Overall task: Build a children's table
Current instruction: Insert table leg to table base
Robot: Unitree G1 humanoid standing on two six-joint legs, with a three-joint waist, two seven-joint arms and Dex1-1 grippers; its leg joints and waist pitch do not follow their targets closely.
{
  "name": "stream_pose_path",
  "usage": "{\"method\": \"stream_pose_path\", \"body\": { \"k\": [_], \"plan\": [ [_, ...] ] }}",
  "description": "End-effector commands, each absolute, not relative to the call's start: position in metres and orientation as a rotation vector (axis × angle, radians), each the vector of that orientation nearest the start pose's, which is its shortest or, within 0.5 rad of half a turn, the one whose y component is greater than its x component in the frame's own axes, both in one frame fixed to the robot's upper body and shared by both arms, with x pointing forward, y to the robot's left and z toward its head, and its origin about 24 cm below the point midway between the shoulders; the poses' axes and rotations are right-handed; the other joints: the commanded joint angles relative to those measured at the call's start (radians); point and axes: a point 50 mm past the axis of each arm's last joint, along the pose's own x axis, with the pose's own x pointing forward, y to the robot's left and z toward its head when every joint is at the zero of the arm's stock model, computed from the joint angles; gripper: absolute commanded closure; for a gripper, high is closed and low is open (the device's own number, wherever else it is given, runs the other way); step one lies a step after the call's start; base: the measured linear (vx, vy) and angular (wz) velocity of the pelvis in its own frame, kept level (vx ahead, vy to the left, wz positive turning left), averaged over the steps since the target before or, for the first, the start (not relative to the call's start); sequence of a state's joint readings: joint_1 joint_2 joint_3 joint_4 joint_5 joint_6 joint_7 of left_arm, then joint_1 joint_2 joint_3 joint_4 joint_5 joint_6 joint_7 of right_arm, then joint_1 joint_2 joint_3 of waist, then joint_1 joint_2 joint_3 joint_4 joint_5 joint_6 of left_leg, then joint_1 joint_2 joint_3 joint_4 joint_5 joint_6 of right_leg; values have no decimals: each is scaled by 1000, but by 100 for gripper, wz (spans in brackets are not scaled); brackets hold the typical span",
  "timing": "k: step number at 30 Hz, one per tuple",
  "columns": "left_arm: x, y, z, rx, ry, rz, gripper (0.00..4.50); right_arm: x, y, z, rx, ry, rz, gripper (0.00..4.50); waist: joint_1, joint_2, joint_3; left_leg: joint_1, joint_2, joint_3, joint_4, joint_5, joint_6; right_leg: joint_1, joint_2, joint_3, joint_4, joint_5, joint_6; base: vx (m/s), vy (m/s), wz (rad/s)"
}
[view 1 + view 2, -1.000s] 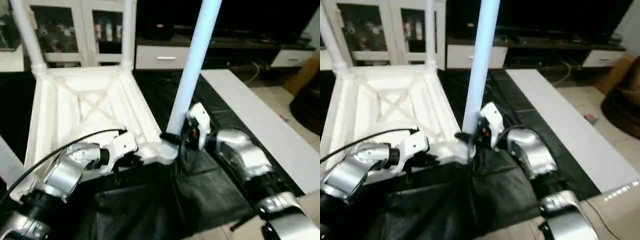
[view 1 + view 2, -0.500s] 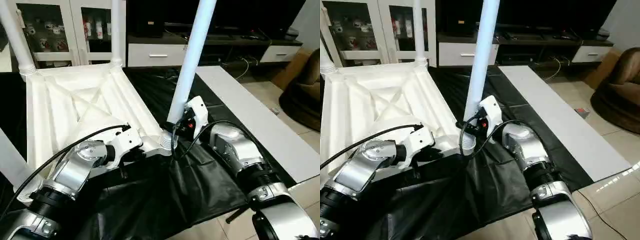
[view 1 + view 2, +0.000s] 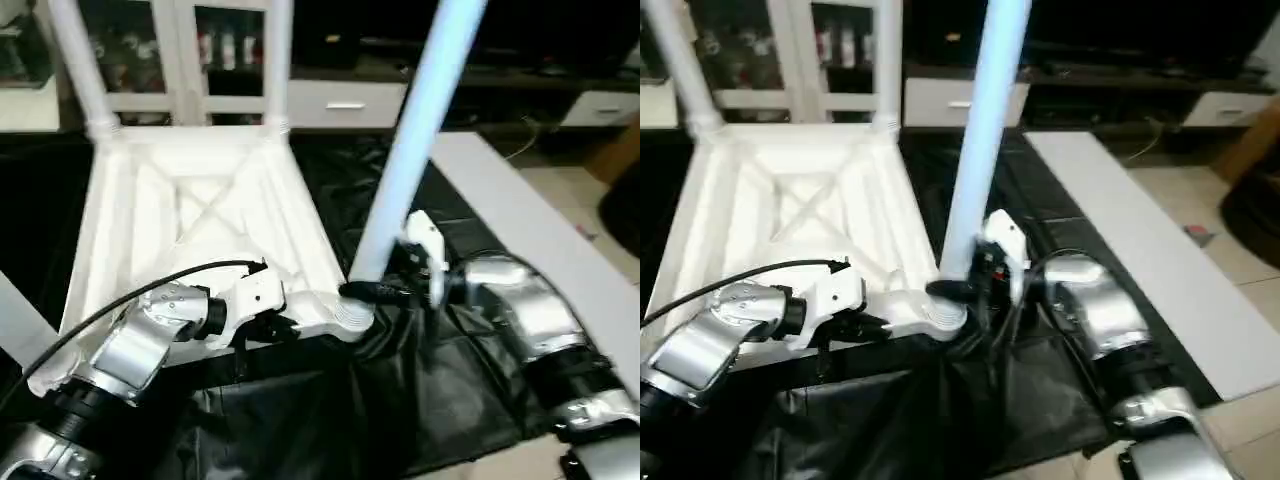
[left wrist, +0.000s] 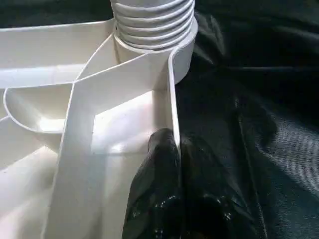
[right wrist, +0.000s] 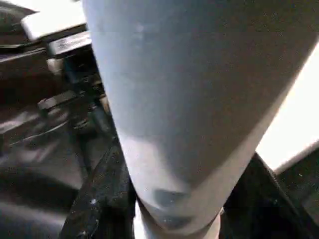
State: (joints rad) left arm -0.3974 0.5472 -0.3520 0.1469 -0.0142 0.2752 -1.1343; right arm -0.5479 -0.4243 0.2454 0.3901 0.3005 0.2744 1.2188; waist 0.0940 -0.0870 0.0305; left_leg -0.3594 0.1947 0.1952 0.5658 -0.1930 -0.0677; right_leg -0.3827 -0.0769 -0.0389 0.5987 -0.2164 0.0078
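Left eye view: the upturned white table top (image 3: 190,215) lies ribs-up on a black sheet (image 3: 400,400) spread over a work table, filling the frame from centre out to 9 o'clock. Two legs (image 3: 80,65) stand in its far corner sockets at 11 and 12 o'clock. A third leg (image 3: 415,150) rises from the near corner socket (image 3: 352,314) just right of centre, leaning toward 1 o'clock. The left gripper (image 3: 285,327) sits on the top's near edge at about 9 o'clock of that socket. The right gripper (image 3: 372,291) reaches in from 4 o'clock to the base of the leaning leg. A pale board (image 3: 540,255) lies on the work table at 3 o'clock.

Right eye view: the same scene, with a white cabinet (image 3: 790,50) across the back at 11 o'clock.

Left wrist view: the two black fingers (image 4: 159,194) are pressed together, pinching the thin upright wall of the table top's rim, just short of the ribbed socket collar (image 4: 152,25).

Right wrist view: the leg's pale shaft (image 5: 184,94) sits between the black fingers (image 5: 97,204), which are spread to its width and clasp it on either side near its base.
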Motion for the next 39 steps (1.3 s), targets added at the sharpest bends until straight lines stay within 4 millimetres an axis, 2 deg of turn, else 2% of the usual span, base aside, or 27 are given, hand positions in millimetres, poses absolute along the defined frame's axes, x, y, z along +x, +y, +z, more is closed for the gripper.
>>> {"method": "stream_pose_path", "body": {
  "k": [1,2,4,5,9,12,13,15,16,17,18,19,20,22,26,29,31,33,34,35,36,37,38,39],
  "plan": [
    [289,147,80,588,380,-1271,450,275,-157,28,-36,712,1418,266,-9,11,-38,20,37,-4,-52,-10,74,30,-48,39,-34,211,-262,0,0,0],
    [290,147,80,590,379,-1270,450,274,-158,27,-42,716,1420,266,-7,12,-38,21,39,-4,-52,-27,73,30,-50,39,-36,188,-262,0,0,0],
    [290,147,80,593,379,-1271,450,271,-159,25,-63,723,1421,266,-4,14,-33,22,44,-6,-59,-92,58,29,-55,39,-44,76,-250,0,0,0],
    [289,146,79,593,380,-1273,450,267,-159,20,-78,728,1419,266,-5,13,-29,22,46,-9,-65,-150,30,27,-57,39,-53,-32,-227,0,0,0],
    [289,146,79,593,380,-1274,450,266,-158,18,-84,728,1415,266,-8,15,-26,27,49,-13,-74,-242,-14,19,-59,41,-66,-172,-194,0,0,0],
    [288,147,78,594,384,-1273,450,265,-155,13,-94,725,1394,266,-11,16,-27,27,48,-13,-73,-242,-21,17,-58,42,-66,-168,-187,0,0,0],
    [288,148,78,597,387,-1271,450,266,-153,8,-100,718,1351,266,-11,16,-28,24,47,-14,-72,-215,-18,20,-57,41,-62,-133,-188,0,0,0],
    [288,148,78,598,388,-1270,450,267,-152,7,-102,716,1337,266,-15,15,-27,21,45,-14,-73,-213,-18,21,-57,40,-61,-128,-187,0,0,0],
    [288,150,78,601,390,-1268,450,269,-151,4,-109,705,1297,266,-15,16,-25,25,46,-13,-74,-239,-23,17,-57,41,-66,-162,-182,0,0,0],
    [288,150,78,603,392,-1266,450,271,-151,2,-112,698,1270,266,-17,14,-23,23,46,-15,-77,-266,-28,18,-60,42,-70,-210,-174,0,0,0],
    [288,150,78,603,392,-1266,450,271,-151,2,-112,698,1270,266,-17,14,-23,23,46,-15,-77,-266,-28,18,-60,42,-70,-210,-174,0,0,0],
    [288,151,78,606,395,-1264,450,273,-152,0,-107,696,1233,266,-18,17,-21,25,46,-18,-79,-307,-37,12,-61,43,-77,-282,-160,0,0,0],
    [288,151,78,606,395,-1264,450,273,-152,0,-106,696,1231,266,-19,18,-20,26,47,-20,-80,-324,-42,10,-62,43,-79,-307,-154,0,0,0],
    [289,152,78,608,398,-1263,450,272,-152,-2,-104,701,1220,266,-23,15,-20,31,47,-24,-81,-389,-56,4,-62,43,-87,-384,-133,0,0,0],
    [289,152,77,608,401,-1262,450,276,-152,-5,-108,688,1156,266,-29,15,-19,31,47,-28,-83,-417,-60,-1,-60,42,-90,-408,-121,0,0,0],
    [289,153,74,592,421,-1244,450,289,-151,-6,-100,653,1008,266,-42,17,-20,25,46,-31,-84,-429,-65,-2,-60,41,-89,-410,-124,0,0,0],
    [290,153,71,579,442,-1213,450,301,-149,-6,-84,627,883,266,-56,22,-19,25,43,-39,-86,-478,-82,-5,-61,36,-93,-476,-115,0,0,0],
    [290,151,70,573,448,-1198,450,305,-148,-5,-75,619,845,266,-73,21,-18,20,42,-47,-88,-509,-92,-4,-62,31,-95,-521,-104,0,0,0],
    [292,147,68,564,454,-1159,450,311,-145,-5,-68,607,792,266,-76,26,-20,17,44,-52,-89,-515,-96,-1,-65,31,-94,-522,-99,0,0,0],
    [292,147,68,564,454,-1159,450,311,-145,-5,-68,607,792,266,-80,27,-18,16,43,-54,-90,-523,-98,-3,-64,30,-96,-523,-100,0,0,0],
    [294,143,67,552,455,-1128,450,314,-143,-4,-63,600,762,266,-81,30,-18,20,41,-59,-89,-553,-98,-4,-64,26,-101,-538,-97,0,0,0],
    [301,125,62,492,455,-989,450,326,-136,-2,-57,573,648,266,-95,32,-14,23,42,-63,-91,-591,-109,-10,-64,21,-103,-534,-109,-63,30,-11],
    [301,124,61,489,455,-984,450,327,-135,-2,-57,572,644,266,-101,30,-14,24,42,-66,-91,-609,-112,-8,-60,14,-106,-541,-106,-72,37,-9],
    [302,113,57,456,468,-938,450,331,-132,-1,-60,562,604,266,-103,34,-15,34,39,-66,-86,-641,-107,-13,-60,11,-112,-557,-101,-72,37,-9]
  ]
}}
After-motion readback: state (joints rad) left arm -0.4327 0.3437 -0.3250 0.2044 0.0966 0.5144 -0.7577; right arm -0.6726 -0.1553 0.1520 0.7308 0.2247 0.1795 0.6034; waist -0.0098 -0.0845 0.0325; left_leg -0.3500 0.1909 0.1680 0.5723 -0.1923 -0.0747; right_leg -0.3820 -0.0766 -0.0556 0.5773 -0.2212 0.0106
